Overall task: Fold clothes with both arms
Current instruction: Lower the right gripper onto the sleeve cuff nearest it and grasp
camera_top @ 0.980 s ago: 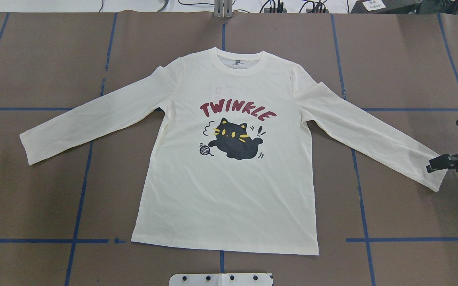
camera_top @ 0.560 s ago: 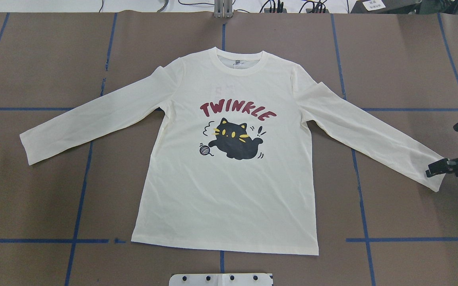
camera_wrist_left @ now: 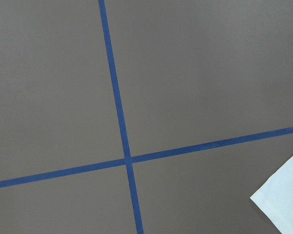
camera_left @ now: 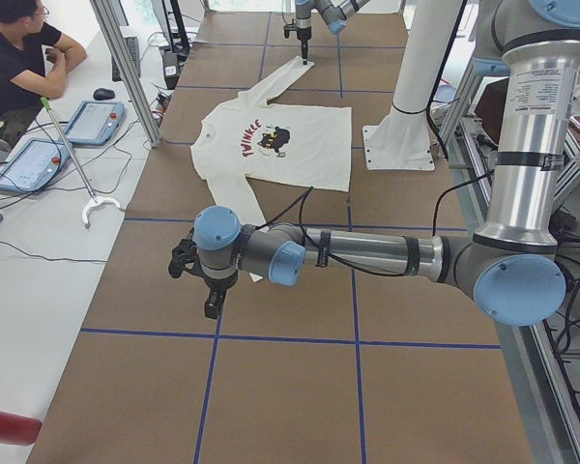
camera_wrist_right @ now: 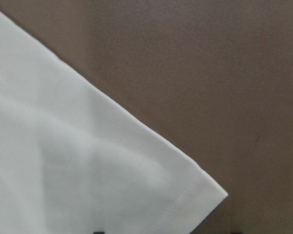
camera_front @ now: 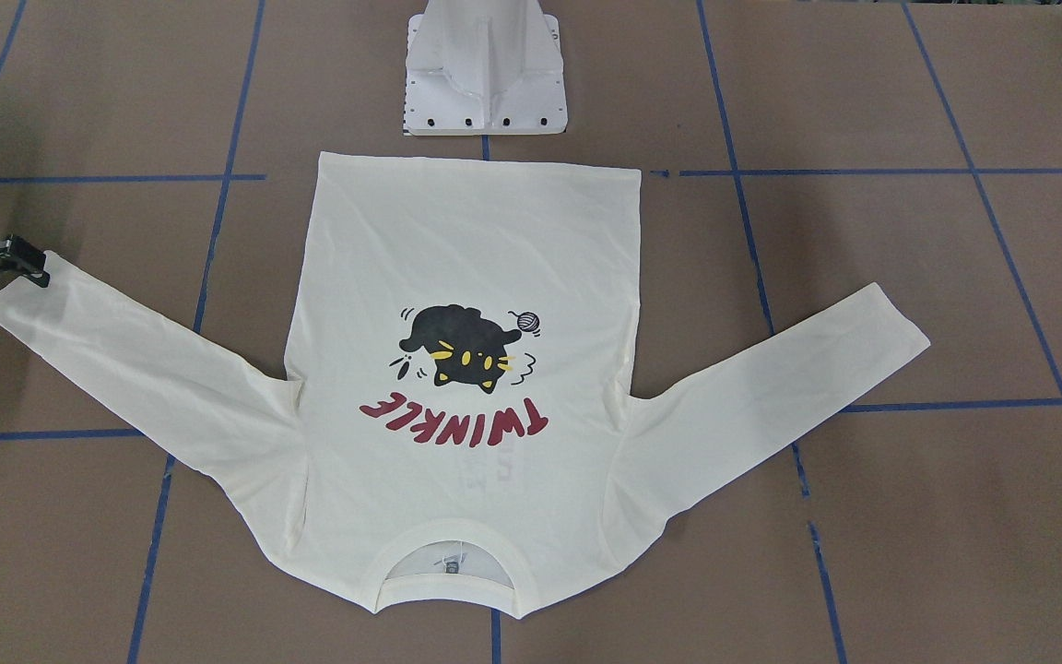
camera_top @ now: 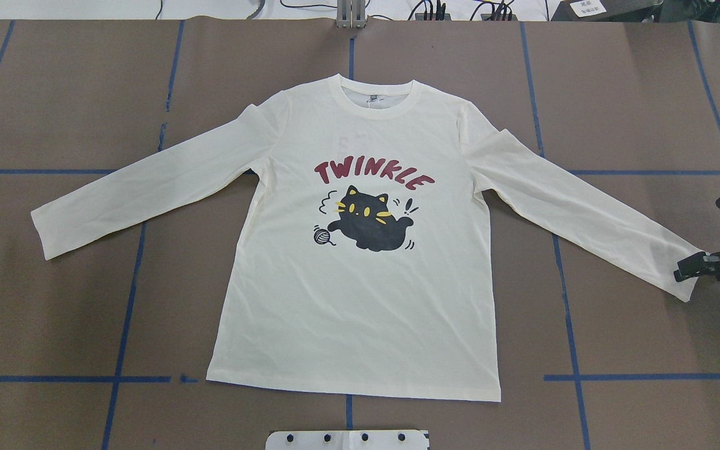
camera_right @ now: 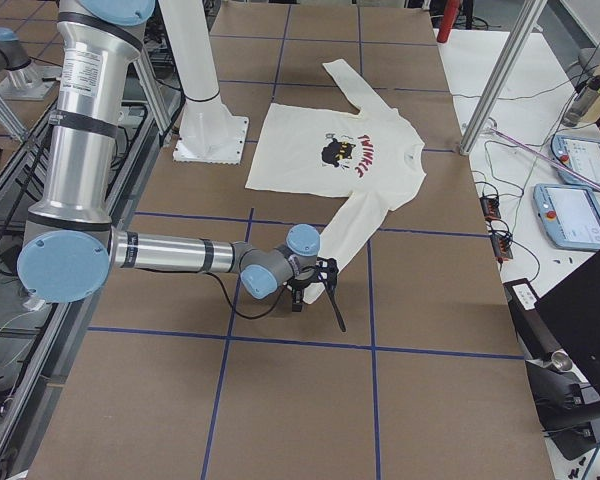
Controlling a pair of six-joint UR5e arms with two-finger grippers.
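Note:
The cream long-sleeved shirt point(camera_top: 360, 300) lies flat on the brown table, print up, both sleeves spread outward. My right gripper point(camera_top: 688, 269) sits low at the cuff point(camera_top: 660, 262) of the sleeve on the overhead view's right. In the front-facing view this gripper point(camera_front: 29, 267) is at the left edge. The right wrist view shows the cuff corner point(camera_wrist_right: 136, 185) with two dark tips far apart at the bottom edge, so the gripper is open. My left gripper point(camera_left: 210, 300) hangs over bare table past the other sleeve; I cannot tell its state. A cloth corner point(camera_wrist_left: 283, 204) shows in the left wrist view.
The white pedestal base point(camera_front: 485, 83) stands just behind the shirt's hem. Blue tape lines point(camera_top: 122, 312) cross the table. In the exterior left view a person point(camera_left: 19, 48) sits at a side table with tablets point(camera_left: 92, 121).
My right gripper has dropped slightly and shifted a little outward along the sleeve cuff. The shirt has not moved.

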